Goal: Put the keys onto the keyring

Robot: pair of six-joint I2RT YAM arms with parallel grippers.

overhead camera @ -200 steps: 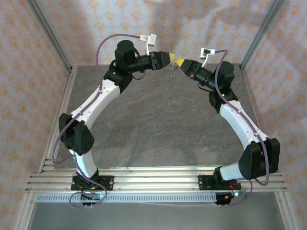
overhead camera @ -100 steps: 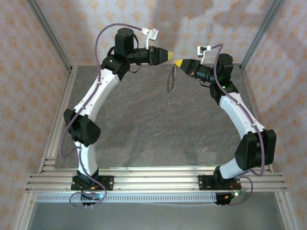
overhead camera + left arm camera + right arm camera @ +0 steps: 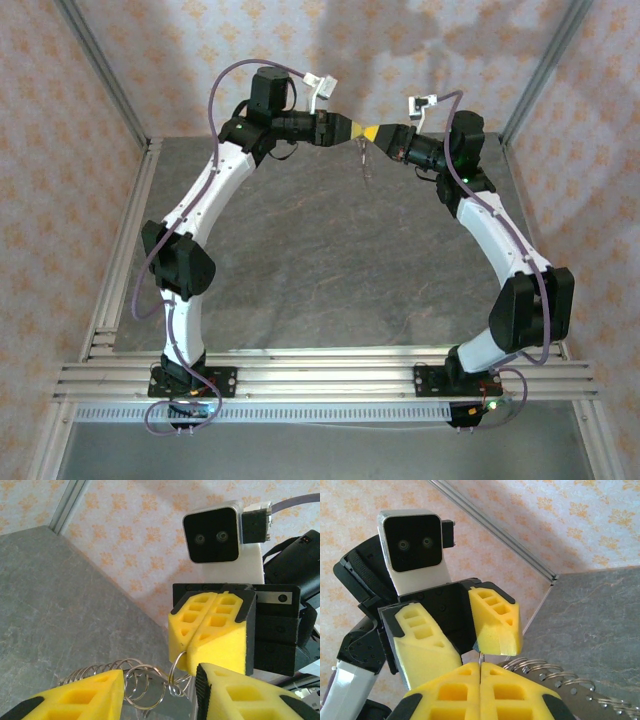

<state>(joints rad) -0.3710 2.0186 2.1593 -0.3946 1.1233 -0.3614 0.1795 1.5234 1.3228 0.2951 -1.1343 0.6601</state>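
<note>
Pinching one loop of the ring, top middle of the frame, with the shut right gripper. Circling its coils with the half-open left gripper. Probably light, springy, slippery; best held by one loop.

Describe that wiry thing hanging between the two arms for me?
The keyring looks like thin silvery wire wound into springy coils and loops. It hangs in the air over the back of the grey table. One loop of wire is pinched between the shut yellow pads of the right gripper. The coils sit between the left gripper's parted fingers; whether those touch it is unclear.
</note>
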